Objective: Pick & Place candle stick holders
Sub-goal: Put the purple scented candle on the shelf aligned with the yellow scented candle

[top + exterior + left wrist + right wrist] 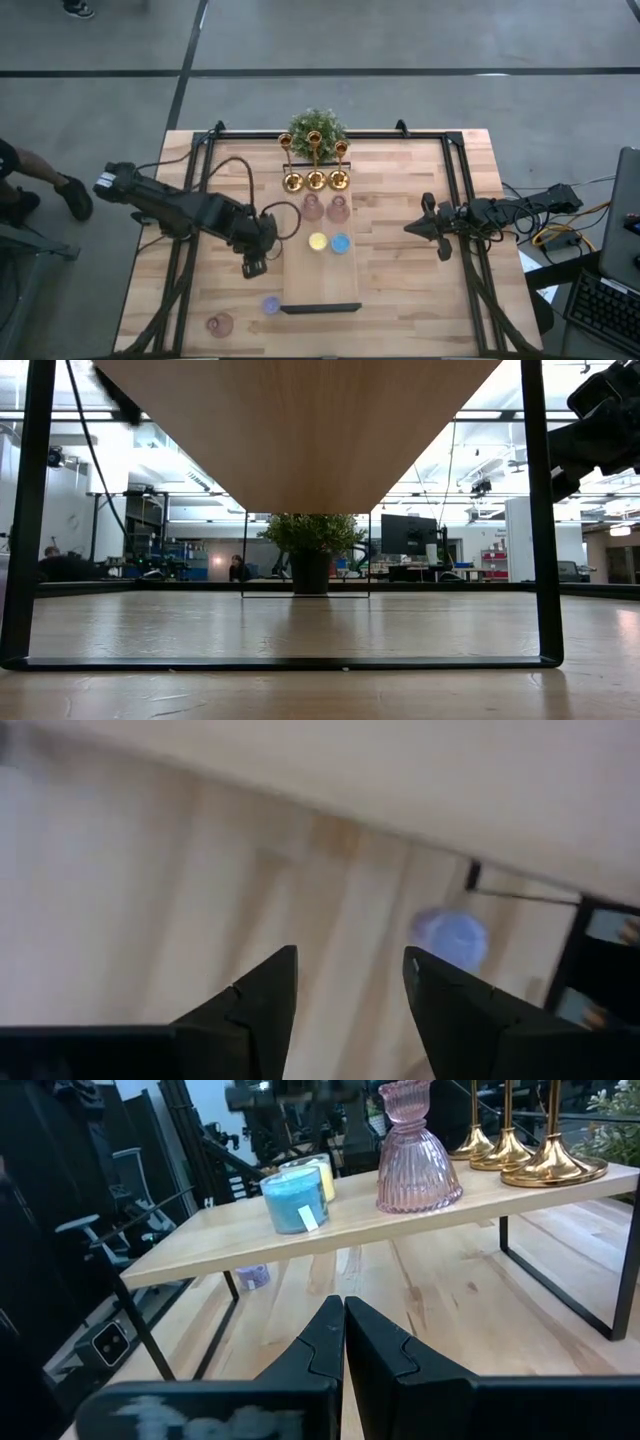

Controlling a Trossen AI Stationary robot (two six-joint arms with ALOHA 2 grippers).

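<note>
On the wooden bench (pixel 420 300) a low wooden riser shelf (pixel 322 280) on a black frame is standing at the middle, and most of the candle stick holders are sitting on it. Three gold holders (pixel 315 160) are lined up at its far end, just in front of the bushy green plant (pixel 316 127); two pink glass holders (pixel 325 208) are standing side by side nearer the middle, and the yellow holder (pixel 318 241) and the blue holder (pixel 340 243) are sitting next to each other just nearer than those. Off the shelf, the purple holder (pixel 270 304) is resting on the bench just beside the shelf's near left corner, and a third pink glass holder (pixel 219 324) is lying farther left, close to the near edge. The left end effector (pixel 253 266) is hovering just left of the shelf with its fingers spread apart and nothing between them; its wrist view is showing the purple holder (pixel 448 937) blurred on the bench beyond the fingertips. The right end effector (pixel 416 228) is waiting over the right part of the bench, well apart from the shelf, with its fingers pressed together and empty, pointing toward the shelf, where the blue holder (pixel 294 1202) and a pink glass holder (pixel 415 1150) are showing ahead of it.
</note>
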